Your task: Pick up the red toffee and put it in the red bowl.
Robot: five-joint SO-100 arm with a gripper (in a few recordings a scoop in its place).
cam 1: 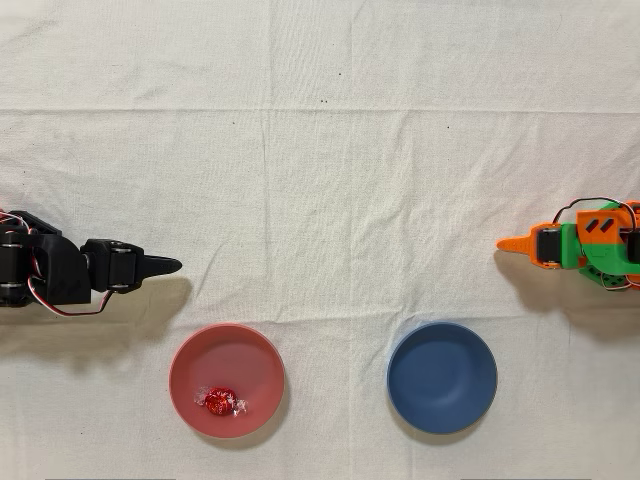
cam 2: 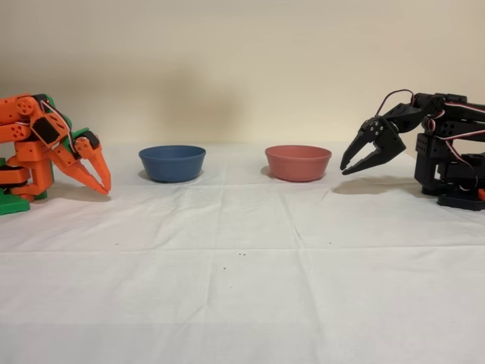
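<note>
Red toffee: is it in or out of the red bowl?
In. The overhead view shows the red toffee lying inside the red bowl, near its lower-left wall.

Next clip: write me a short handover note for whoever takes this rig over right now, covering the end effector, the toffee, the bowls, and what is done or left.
End effector: black arm's, fingers slightly apart, empty, raised off the cloth beside the red bowl.
Red toffee: lies inside the red bowl, near its lower rim in the overhead view.
Blue bowl: holds nothing.
Orange arm: idle.
Done: toffee is in the red bowl, released.
Left: nothing on the placement; parking the arm at most.
</note>
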